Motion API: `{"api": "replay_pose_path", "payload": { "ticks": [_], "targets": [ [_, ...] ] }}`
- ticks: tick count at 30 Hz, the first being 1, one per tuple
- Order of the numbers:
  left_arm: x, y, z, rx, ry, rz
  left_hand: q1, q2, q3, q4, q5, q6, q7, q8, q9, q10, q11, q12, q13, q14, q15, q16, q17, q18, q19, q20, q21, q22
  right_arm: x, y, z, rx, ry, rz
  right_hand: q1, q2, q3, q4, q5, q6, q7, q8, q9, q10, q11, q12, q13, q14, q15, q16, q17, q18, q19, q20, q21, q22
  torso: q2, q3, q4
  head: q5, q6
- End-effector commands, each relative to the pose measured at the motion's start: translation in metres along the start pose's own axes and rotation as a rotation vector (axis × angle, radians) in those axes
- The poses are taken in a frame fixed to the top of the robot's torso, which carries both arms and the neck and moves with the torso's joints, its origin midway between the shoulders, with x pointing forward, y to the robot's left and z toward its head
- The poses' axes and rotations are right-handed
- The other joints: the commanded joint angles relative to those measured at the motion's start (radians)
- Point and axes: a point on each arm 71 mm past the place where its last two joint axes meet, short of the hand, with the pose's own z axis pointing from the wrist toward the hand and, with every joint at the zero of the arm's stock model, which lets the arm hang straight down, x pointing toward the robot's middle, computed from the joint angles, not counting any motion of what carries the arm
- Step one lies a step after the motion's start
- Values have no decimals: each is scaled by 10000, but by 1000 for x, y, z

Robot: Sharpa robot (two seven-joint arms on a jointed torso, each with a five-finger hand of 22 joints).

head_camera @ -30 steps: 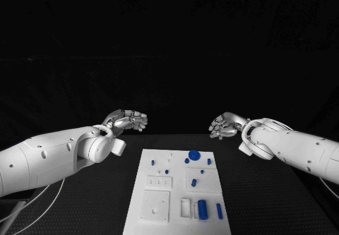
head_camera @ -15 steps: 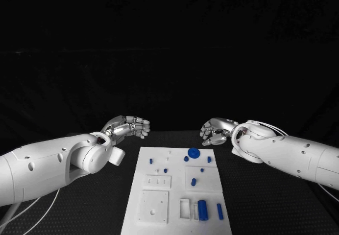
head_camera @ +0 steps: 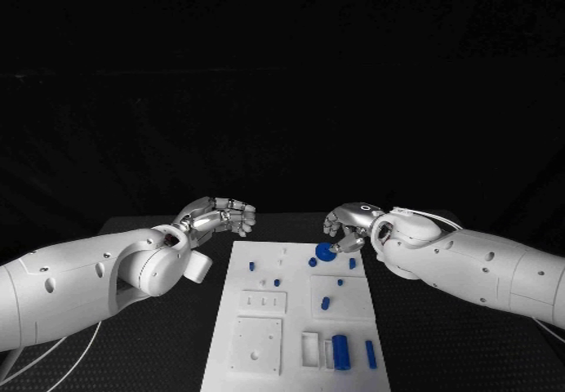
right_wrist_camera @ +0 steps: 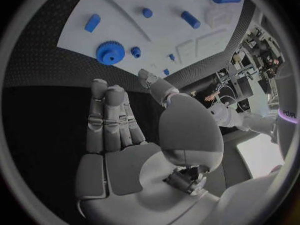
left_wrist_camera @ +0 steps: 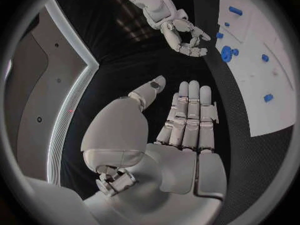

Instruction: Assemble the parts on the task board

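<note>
While both hands hold nothing, assembly looks barely started: right hand (head_camera: 349, 226) hovers, fingers apart, over the blue gear (head_camera: 325, 253) at the task board (head_camera: 265, 336) far end; left hand (head_camera: 219, 217) idles open (parts look loose).

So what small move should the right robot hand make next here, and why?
Probably lower the right robot hand a little onto the blue gear and close its fingers around it. The hand sits just over the far end of the task board beside the gear, open and holding nothing in the right wrist view. The left robot hand waits off the board, also holding nothing.
</note>
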Motion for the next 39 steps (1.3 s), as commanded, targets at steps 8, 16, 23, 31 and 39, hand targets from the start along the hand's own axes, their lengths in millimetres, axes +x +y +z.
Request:
{"api": "replay_pose_path", "payload": {
  "ticks": [8, 16, 23, 31, 39],
  "targets": [
    [4, -8, -2, 267, 277, 13, -118, 21, 38, 9, -58, -19, 137, -82, 19, -35, 58, -40, 21, -18, 65, -54, -15, 93, 7, -96, 67, -20, 6, 10, 2, -177, -8, -1010, 252, -94, 639, -8, -283, 182, -121, 86, 58, 204, -98, 82, 72, 79, -57, 413, -3, 152, 77, -92, 405, 229, 330, 14, 56, -29, 16],
    [6, -11, -1, 310, 332, 11, -150, 26, 43, 23, -58, -25, 140, -94, 25, -29, 58, -49, 29, -15, 65, -55, -13, 81, 5, -109, 75, -28, 8, 20, 6, -462, -45, -1007, 229, -16, 1004, -9, -479, 425, -189, 190, 124, 500, -186, 139, 179, 71, -141, 754, -1, 152, 105, -163, 739, 227, 494, -4, 58, -42, 37],
    [6, -11, -1, 298, 339, 12, -172, 27, 47, 31, -59, -30, 143, -104, 29, -27, 59, -57, 34, -14, 64, -57, -13, 73, 4, -120, 81, -33, 17, 27, 8, -612, 92, -1075, 225, 29, 1238, -31, -666, 621, -225, 260, 178, 762, -273, 183, 316, 40, -226, 983, -35, 152, 96, -213, 973, 217, 620, -24, 62, -5, 32],
    [7, -11, -1, 284, 363, 3, -196, 23, 49, 38, -62, -36, 145, -114, 34, -27, 60, -68, 39, -14, 64, -59, -12, 62, 1, -132, 88, -39, 20, 30, 9, -639, 126, -1187, 214, 42, 1307, -30, -732, 667, -231, 269, 192, 810, -292, 173, 367, 32, -243, 1059, -55, 152, 90, -227, 1048, 213, 714, -47, 111, -38, 54],
    [7, -11, -1, 286, 372, 1, -214, 20, 52, 43, -64, -41, 146, -123, 39, -26, 61, -76, 44, -14, 64, -61, -11, 54, -1, -142, 93, -45, 24, 30, 12, -571, 173, -1313, 207, 37, 1383, -21, -809, 669, -227, 255, 195, 801, -287, 137, 396, 15, -240, 1112, -81, 152, 75, -234, 1099, 206, 789, -54, 118, -70, 44]
  ]
}}
